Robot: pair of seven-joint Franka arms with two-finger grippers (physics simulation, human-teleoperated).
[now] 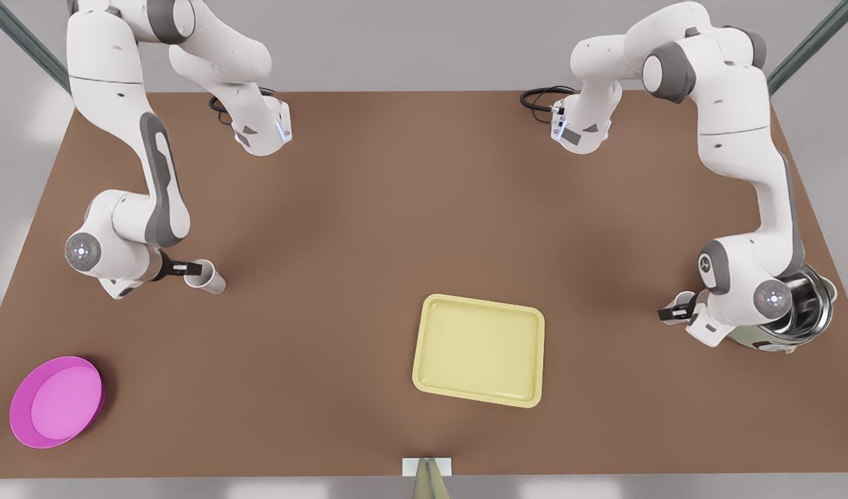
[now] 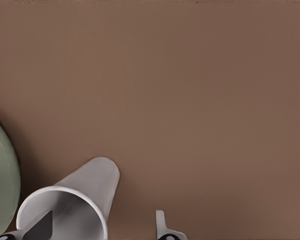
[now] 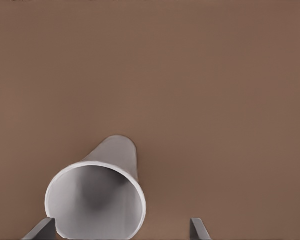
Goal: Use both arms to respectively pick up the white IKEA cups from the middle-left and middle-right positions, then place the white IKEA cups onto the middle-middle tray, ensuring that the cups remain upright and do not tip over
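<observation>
Two spread-fingered grippers need centring before squeezing: left gripper (image 2: 101,227) at the cup (image 2: 85,192) beside the pot (image 2: 0,180), right gripper (image 3: 120,231) at the cup (image 3: 97,205) near the desk's (image 1: 396,242) opposite edge.

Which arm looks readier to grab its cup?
Probably right: the right end effector brackets its cup between open fingers. The left end effector sits off-centre, one finger over the mouth of the other cup.

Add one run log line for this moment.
left tool open, one finger inside left-arm cup | right tool open, straddling right-arm cup | tray holds no cup
</observation>
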